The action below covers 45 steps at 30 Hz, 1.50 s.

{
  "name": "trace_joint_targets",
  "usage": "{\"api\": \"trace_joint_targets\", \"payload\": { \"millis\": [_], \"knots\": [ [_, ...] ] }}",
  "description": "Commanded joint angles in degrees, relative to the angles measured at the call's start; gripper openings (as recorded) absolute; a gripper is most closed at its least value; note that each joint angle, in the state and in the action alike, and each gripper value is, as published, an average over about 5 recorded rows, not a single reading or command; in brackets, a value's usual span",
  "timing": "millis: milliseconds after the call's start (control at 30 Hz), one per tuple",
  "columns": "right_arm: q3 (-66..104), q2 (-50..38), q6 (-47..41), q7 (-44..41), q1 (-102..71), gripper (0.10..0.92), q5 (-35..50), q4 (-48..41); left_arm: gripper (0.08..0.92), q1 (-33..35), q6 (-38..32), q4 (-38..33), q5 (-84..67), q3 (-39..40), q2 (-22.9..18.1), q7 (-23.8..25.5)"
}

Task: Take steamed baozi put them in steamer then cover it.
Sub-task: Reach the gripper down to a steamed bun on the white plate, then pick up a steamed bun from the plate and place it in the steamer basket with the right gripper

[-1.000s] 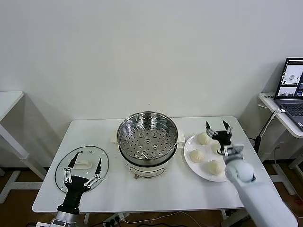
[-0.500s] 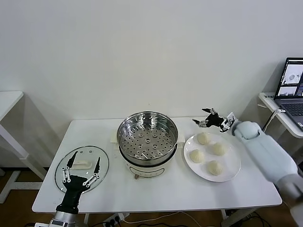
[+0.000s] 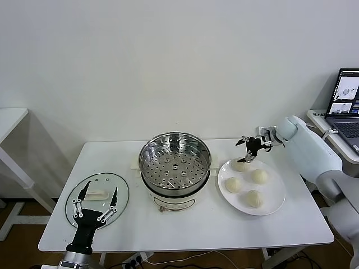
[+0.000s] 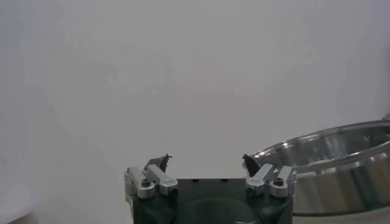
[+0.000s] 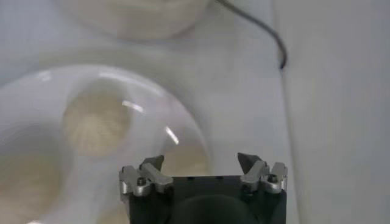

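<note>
Right pincer (image 3: 247, 149) (fingers spread) hovers just above rear baozi (image 3: 242, 165).

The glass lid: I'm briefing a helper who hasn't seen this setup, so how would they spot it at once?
Start at the round shiny stainless-steel steamer pot in the middle of the white table. Look to the table's left end, opposite the white plate of buns. There lies the round clear glass lid, flat, under the left claw; it alone is see-through, with a metal rim and a white rectangular handle.

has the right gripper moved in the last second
Yes. The right gripper swung from over the plate's right side to above the baozi at its far edge, nearer the steamer.
</note>
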Motion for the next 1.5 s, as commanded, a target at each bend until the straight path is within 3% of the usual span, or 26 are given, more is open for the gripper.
{"api": "trace_joint_targets", "payload": {
  "millis": [33, 767, 1100, 1233, 1500],
  "knots": [
    [-2.33, 2.80, 1.97, -1.58, 2.57, 0.823, -11.27, -4.22, 0.823, 0.11, -0.26, 0.24, -0.02, -0.08, -0.12, -0.15],
    [-1.21, 5.94, 2.17, 5.04, -0.12, 0.821, -13.35, -6.83, 0.823, -0.08, -0.62, 0.55, -0.08, -0.58, -0.13, -0.55],
    [-1.51, 5.55, 2.68, 6.26, -0.68, 0.688, -13.17, -5.91, 0.823, -0.25, -0.59, 0.33, -0.20, -0.76, -0.07, -0.73],
    [-2.80, 3.80, 3.33, 5.64, 0.03, 0.634, -11.49, -1.99, 0.823, -0.28, -0.43, -0.03, -0.27, -0.81, -0.07, -0.84],
    [-11.45, -3.63, 9.66, -2.63, 9.65, 0.619, -0.89, 16.40, 0.823, -0.44, 0.08, -0.93, -0.27, -0.66, 0.16, -0.93]
  ]
}}
